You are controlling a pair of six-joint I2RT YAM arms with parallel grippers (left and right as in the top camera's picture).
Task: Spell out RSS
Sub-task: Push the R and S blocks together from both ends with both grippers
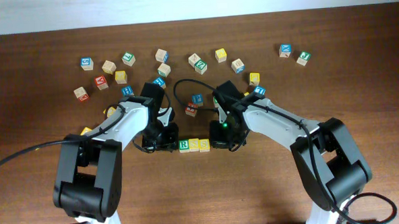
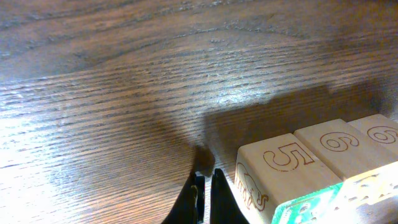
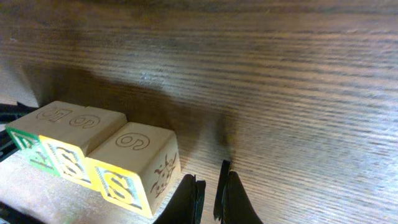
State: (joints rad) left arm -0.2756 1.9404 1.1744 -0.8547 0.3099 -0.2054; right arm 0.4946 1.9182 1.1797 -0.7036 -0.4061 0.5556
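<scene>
The R block point(image 1: 184, 146), the middle S block point(image 1: 194, 144) and the end S block point(image 1: 204, 145) lie touching in one row near the middle of the worktop point(image 1: 257, 190). The row's long axis runs left to right, and from overhead it reads RSS. The word looks spelled, so any coming move is probably only a straightening nudge or a withdrawal.

That move turns on the two ends. The left gripper point(image 2: 207, 186) sits low, just beside the R end, with the row to its right and a small gap between. The right gripper point(image 3: 211, 190) sits just beside the end S, with the row to its left; I cannot tell whether it touches. Both are about equally near.

Each gripper's fingers are drawn almost together and hold nothing. Both arms reach inward, bent at the elbow. The loose blocks point(image 1: 162, 55) lie scattered on the far side.
</scene>
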